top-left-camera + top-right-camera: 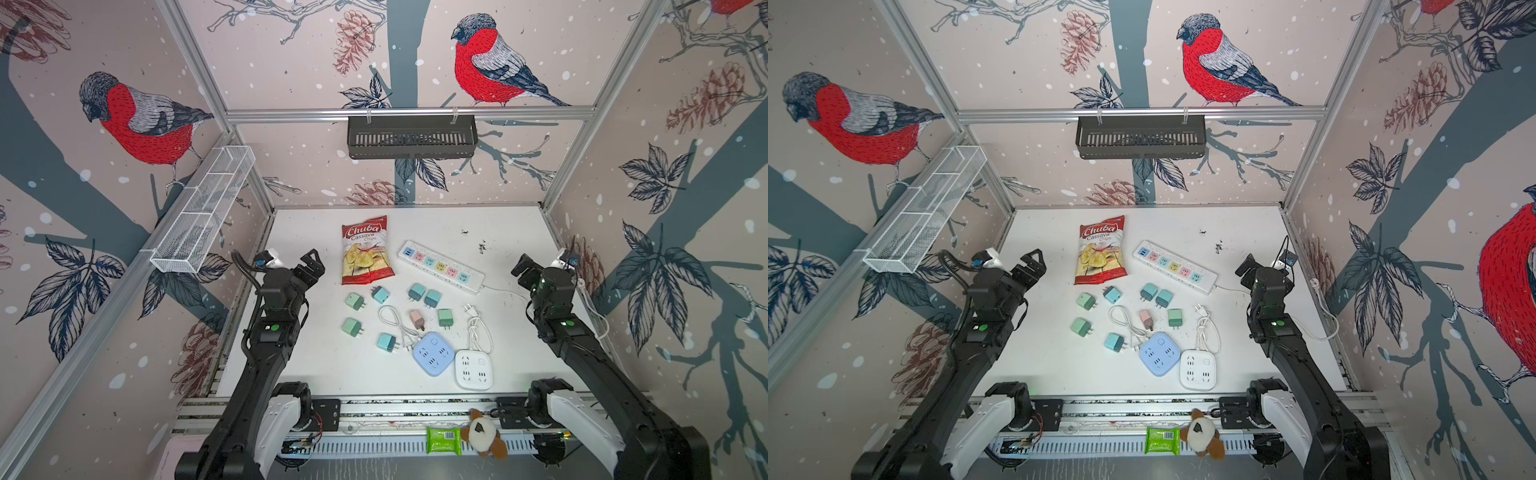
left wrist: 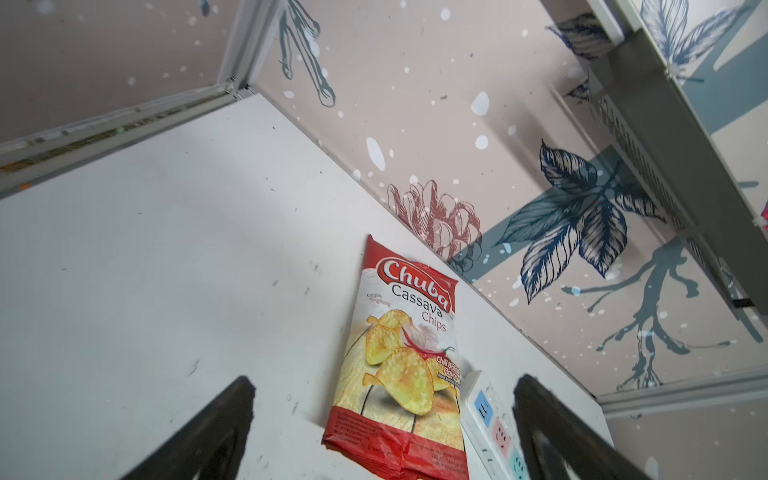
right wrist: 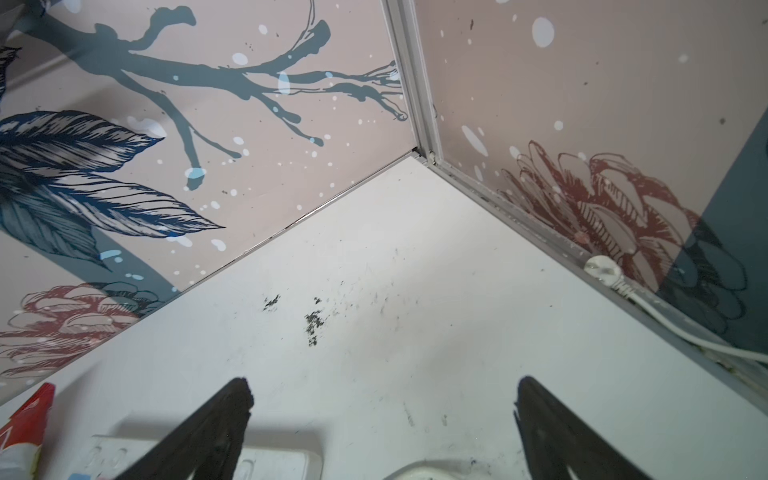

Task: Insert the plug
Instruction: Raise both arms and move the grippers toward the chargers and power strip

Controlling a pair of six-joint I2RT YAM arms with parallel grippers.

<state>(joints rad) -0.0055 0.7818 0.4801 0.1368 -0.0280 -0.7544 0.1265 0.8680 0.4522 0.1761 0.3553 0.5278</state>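
In both top views my left gripper (image 1: pixel 312 262) hangs over the left of the table (image 1: pixel 507 232) and my right gripper (image 1: pixel 524 262) over the right. Each has its jaws spread wide with nothing between them. I judge I hold them apart like this to leave the middle free for a first reach. The plug I must insert is not yet picked. Several small adapters lie loose between my arms: a green plug (image 1: pixel 354 301) with prongs toward the right, a pink plug (image 1: pixel 417 319) with its long axis and darker prong end toward the near edge, and a teal plug (image 1: pixel 1114 342) with prongs to the right. Which one is meant I cannot tell. All rest on their sides with prongs level with the table, so I reckon any of them needs turning prongs-down. The power strip (image 1: pixel 441 266) lies flat with its sockets up, its long axis slanting from far left to near right, just beside the chips bag (image 1: pixel 366 251). In the left wrist view my left gripper (image 2: pixel 385 379) gapes empty, framing the chips bag (image 2: pixel 399 353), with the power strip (image 2: pixel 494 424) alongside it. In the right wrist view my right gripper (image 3: pixel 383 380) gapes just as empty over bare table, with part of the power strip (image 3: pixel 274 457) close beneath my fingers and none of the small adapters in sight.
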